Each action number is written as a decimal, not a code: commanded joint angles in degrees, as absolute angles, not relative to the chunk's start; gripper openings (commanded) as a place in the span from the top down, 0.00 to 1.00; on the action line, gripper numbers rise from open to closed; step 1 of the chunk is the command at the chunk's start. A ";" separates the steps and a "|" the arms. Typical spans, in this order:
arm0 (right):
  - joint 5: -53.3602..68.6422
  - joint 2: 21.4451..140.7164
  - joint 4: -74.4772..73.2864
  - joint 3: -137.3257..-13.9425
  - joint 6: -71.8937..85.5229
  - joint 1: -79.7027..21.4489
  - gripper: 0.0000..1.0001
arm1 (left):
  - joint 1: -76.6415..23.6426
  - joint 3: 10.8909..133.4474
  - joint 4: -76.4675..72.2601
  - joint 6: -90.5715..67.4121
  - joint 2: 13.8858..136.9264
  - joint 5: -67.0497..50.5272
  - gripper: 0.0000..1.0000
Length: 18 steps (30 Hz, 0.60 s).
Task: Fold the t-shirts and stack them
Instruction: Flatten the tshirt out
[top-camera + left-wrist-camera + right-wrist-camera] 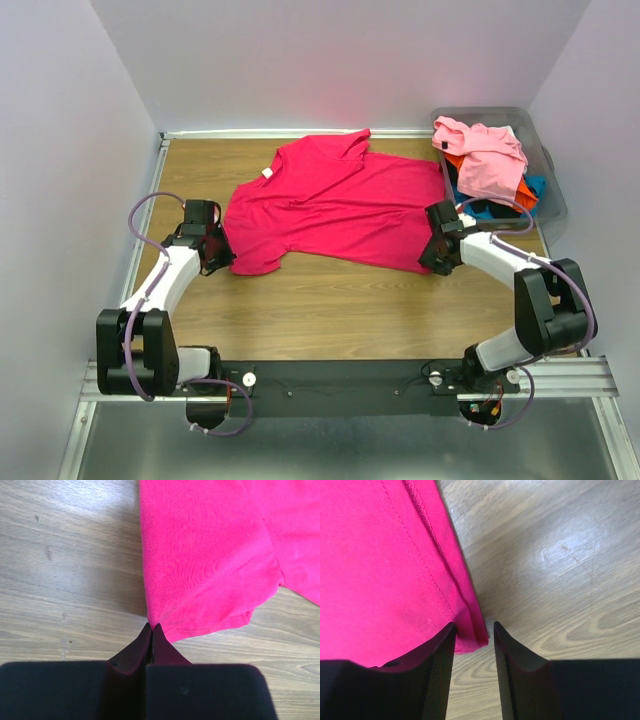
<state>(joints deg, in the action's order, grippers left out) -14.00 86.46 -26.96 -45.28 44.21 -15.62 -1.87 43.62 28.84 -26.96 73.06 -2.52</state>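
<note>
The crimson shirt lies spread across the bench. The left arm reaches low, its left end effector pinched closed on the sleeve edge. The right arm reaches low too, and the right end effector straddles the hem corner with its fingers narrowly apart.

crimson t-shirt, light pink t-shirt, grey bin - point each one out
crimson t-shirt [340, 205]: top external view, middle of its spread body.
light pink t-shirt [487, 155]: top external view, its top fold over the bin.
grey bin [545, 165]: top external view, bare right wall.
</note>
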 commanded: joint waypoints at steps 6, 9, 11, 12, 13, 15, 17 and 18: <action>-9.76 85.70 -31.73 -42.10 47.46 -15.56 0.76 | -1.32 43.59 28.48 -26.81 70.23 -3.69 1.00; -9.58 84.99 -31.90 -42.10 47.81 -15.56 0.89 | -0.97 43.77 28.56 -26.63 69.79 -3.43 1.00; -9.84 83.77 -32.25 -42.19 47.90 -15.56 0.95 | -0.44 43.94 28.83 -26.54 69.79 -3.43 1.00; -10.10 83.41 -32.43 -42.62 47.73 -15.56 0.99 | -0.44 43.95 28.83 -26.28 69.61 -3.51 1.00; -10.46 82.97 -32.69 -42.97 47.72 -15.56 0.99 | 0.87 44.03 29.00 -26.19 69.35 -3.43 1.00; -11.16 81.39 -33.22 -44.64 47.20 -15.56 0.99 | 2.54 44.73 29.18 -26.02 68.65 -3.60 1.00; -12.56 79.81 -33.92 -46.83 46.50 -15.56 0.99 | 4.64 46.66 29.36 -25.93 67.68 -3.78 1.00; -13.00 79.20 -34.10 -48.24 45.45 -15.56 0.99 | 5.53 47.63 29.36 -25.93 67.41 -3.95 1.00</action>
<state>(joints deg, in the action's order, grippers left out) -10.85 82.52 -31.35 -44.25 46.72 -15.64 2.50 43.77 29.10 -26.79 69.97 -3.09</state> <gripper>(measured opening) 0.012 0.009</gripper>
